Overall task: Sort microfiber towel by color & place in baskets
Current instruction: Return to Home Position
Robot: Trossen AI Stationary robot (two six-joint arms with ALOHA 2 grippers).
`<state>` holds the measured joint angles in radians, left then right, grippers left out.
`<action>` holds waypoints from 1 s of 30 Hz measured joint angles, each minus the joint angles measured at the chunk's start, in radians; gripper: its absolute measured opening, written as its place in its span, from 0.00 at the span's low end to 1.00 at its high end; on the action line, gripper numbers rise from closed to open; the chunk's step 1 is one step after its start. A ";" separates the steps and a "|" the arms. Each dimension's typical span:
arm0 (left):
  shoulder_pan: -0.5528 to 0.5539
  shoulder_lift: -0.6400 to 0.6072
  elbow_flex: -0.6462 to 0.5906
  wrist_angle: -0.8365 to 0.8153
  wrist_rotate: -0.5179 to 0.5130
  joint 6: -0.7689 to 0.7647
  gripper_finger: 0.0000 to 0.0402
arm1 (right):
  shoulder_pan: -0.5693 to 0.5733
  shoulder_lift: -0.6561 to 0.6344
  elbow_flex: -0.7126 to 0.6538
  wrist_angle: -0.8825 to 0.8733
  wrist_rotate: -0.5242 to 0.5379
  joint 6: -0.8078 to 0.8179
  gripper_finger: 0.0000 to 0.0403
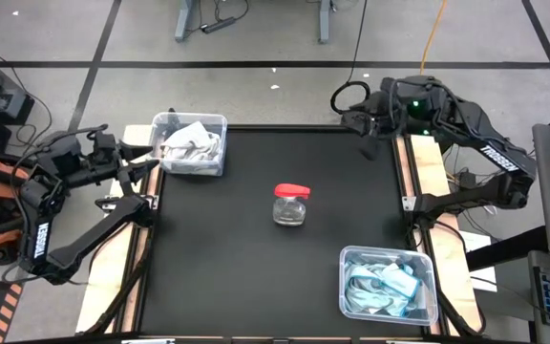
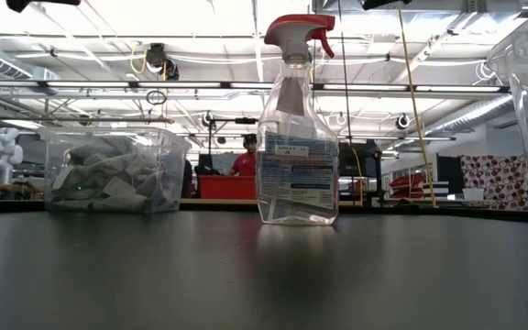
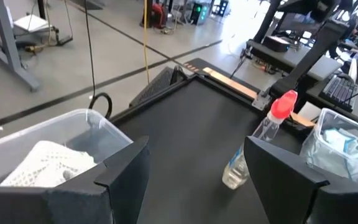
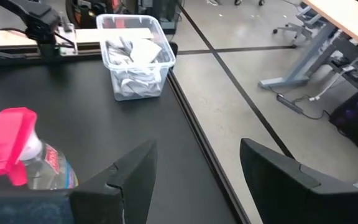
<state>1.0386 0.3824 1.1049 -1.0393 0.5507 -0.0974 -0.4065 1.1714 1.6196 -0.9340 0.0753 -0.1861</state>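
A clear bin [image 1: 191, 143] at the table's far left holds white to grey towels [image 1: 194, 141]; it also shows in the low view [image 2: 108, 170], the left wrist view [image 3: 55, 152] and the right wrist view [image 4: 135, 56]. A second clear bin [image 1: 388, 283] at the near right holds light blue towels [image 1: 380, 285], also in the left wrist view [image 3: 340, 149]. My left gripper [image 1: 146, 162] is open and empty beside the left bin. My right gripper [image 1: 366, 124] is open and empty at the far right corner.
A clear spray bottle with a red trigger head [image 1: 291, 204] stands upright at the table's middle, also in the low view [image 2: 296, 128]. The black mat [image 1: 256, 268] lies bare around it. A person in red [image 2: 244, 160] stands far behind the table.
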 joint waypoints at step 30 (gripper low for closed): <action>0.000 -0.274 -0.416 0.242 -0.016 -0.120 0.65 | -0.035 -0.579 -1.021 0.579 -0.019 0.379 0.55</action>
<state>1.0382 0.1089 0.6890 -0.7972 0.5349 -0.2176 -0.4416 0.5927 0.5987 -0.3549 0.0558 0.1930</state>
